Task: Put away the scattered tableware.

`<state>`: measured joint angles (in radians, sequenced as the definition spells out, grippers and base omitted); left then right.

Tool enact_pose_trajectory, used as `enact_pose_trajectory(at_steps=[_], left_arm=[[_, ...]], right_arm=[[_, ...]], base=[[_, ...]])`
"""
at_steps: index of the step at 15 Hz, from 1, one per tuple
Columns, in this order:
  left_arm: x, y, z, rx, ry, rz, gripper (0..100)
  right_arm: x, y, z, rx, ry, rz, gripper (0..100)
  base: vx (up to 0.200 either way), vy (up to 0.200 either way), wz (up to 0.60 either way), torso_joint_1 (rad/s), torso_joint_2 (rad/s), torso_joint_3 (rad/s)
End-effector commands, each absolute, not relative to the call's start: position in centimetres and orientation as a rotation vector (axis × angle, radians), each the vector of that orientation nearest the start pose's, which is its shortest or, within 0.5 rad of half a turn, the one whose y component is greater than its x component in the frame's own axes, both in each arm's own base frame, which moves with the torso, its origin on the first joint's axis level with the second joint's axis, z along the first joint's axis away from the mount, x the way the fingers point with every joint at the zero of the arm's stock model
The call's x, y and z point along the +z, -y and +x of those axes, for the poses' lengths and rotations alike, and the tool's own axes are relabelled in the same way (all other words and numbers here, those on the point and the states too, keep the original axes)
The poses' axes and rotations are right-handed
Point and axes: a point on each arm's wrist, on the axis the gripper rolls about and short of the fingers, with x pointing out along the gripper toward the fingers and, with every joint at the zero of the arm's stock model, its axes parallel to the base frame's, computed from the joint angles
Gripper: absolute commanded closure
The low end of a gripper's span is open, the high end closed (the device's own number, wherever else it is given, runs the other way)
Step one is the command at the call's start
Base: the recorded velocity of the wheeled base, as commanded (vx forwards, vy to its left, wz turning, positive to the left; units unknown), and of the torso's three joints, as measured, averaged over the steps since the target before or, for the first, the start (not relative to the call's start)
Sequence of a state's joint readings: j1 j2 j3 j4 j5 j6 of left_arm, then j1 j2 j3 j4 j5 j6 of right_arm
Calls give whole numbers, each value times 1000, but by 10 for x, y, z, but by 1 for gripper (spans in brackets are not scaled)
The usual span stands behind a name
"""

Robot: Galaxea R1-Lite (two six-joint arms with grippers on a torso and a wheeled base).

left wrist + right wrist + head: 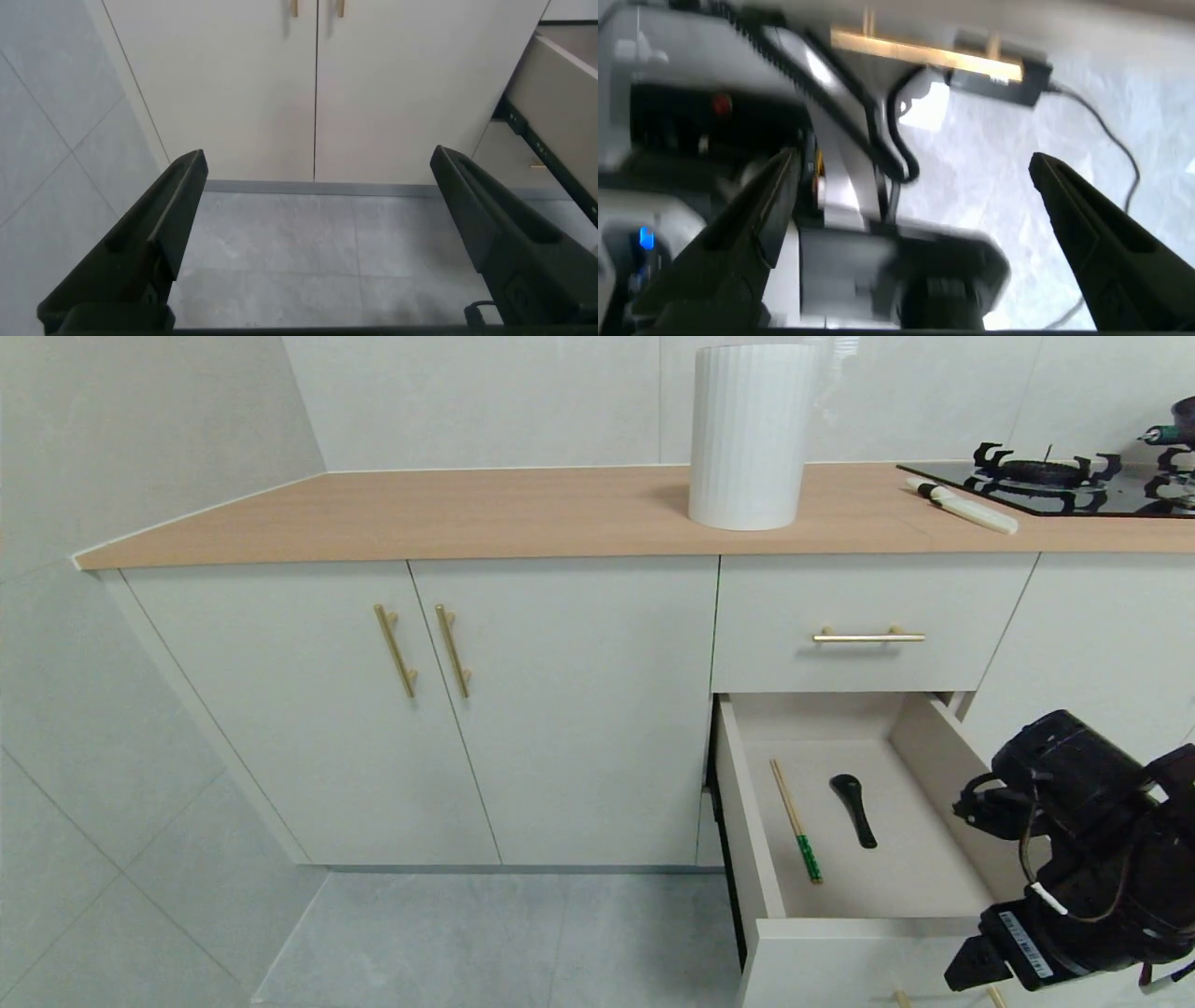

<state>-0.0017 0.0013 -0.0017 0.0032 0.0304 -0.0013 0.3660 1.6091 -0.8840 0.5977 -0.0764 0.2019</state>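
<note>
The lower drawer (747, 803) stands pulled out. Inside it lie a pair of wooden chopsticks (795, 819) with green tips and a black spoon (854, 808). A pale knife-like utensil (962, 506) lies on the wooden counter (467, 513) beside the stove. My right arm (1083, 859) hangs at the drawer's front right corner. My right gripper (915, 159) is open and holds nothing, with the drawer's gold handle (924, 54) just beyond its fingers. My left gripper (318, 163) is open and holds nothing, low over the floor and facing the cabinet doors (318, 84).
A tall white ribbed canister (749, 434) stands on the counter. A black gas stove (1064, 481) is at the far right. The upper drawer (868, 621) is closed, as is the double-door cabinet (420, 709). Grey tiled floor (420, 943) lies to the left.
</note>
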Motion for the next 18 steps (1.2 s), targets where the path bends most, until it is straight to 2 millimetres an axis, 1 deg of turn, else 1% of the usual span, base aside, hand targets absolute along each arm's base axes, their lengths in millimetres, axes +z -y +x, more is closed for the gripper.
enact_pose_trajectory(at_steps=[1, 2, 6, 14, 16, 18], left_arm=[[76, -1, -23, 29, -3, -1, 0], [76, -1, -23, 29, -3, -1, 0], [76, -1, -23, 29, -3, -1, 0], [76, -1, -23, 29, -3, -1, 0], [76, -1, -23, 29, -3, -1, 0], [76, -1, -23, 29, -3, -1, 0]], right_arm=[[121, -79, 213, 76, -1342, -127, 0], [119, -79, 215, 52, -1324, -125, 0], [120, -77, 222, -6, -1249, -88, 0], [116, -70, 237, -30, -1115, -15, 0], [111, -63, 240, -45, -1061, 15, 0], [104, -58, 247, -61, -1009, 41, 0]], base=[[0, 0, 0, 0, 0, 0], [0, 0, 0, 0, 0, 0], [0, 0, 0, 0, 0, 0], [0, 0, 0, 0, 0, 0], [0, 0, 0, 0, 0, 0], [0, 0, 0, 0, 0, 0]])
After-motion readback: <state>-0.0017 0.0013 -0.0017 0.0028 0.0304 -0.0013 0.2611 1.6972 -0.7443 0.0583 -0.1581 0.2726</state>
